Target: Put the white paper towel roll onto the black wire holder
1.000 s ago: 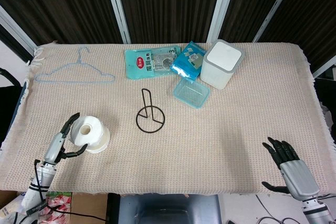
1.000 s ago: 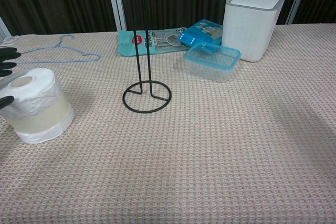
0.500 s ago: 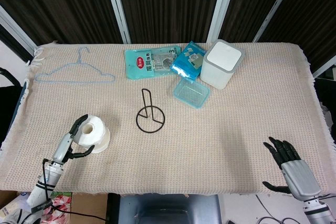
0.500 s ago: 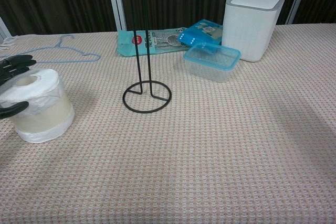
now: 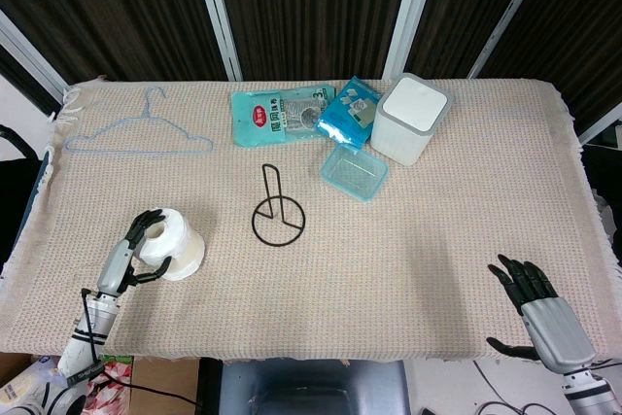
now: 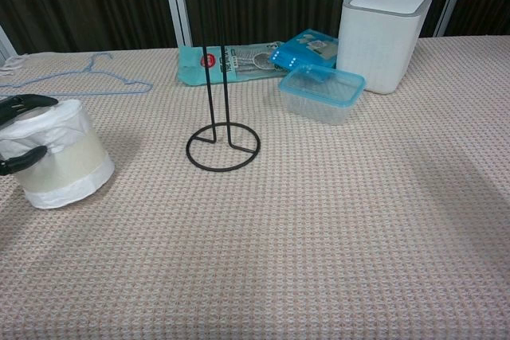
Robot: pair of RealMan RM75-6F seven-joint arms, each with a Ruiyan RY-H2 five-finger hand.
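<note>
White against the woven cloth, the paper towel roll (image 5: 173, 244) stood near the table's front left edge in the head view, the left hand (image 5: 136, 248) wrapped around its side, fingers over the top and thumb low. The black wire holder (image 5: 276, 208) stood bare, well apart, so the lift and threading seemed wholly undone. The right hand (image 5: 530, 293) hovered at the front right corner, fingers spread, holding nothing. I counted one hanger (image 5: 136, 134), two pouches, one clear tub (image 5: 353, 171) and one white bin (image 5: 412, 120).

From the chest view, one roll and one holder showed; dark fingertips (image 6: 24, 102) clasped the roll's top and side.
</note>
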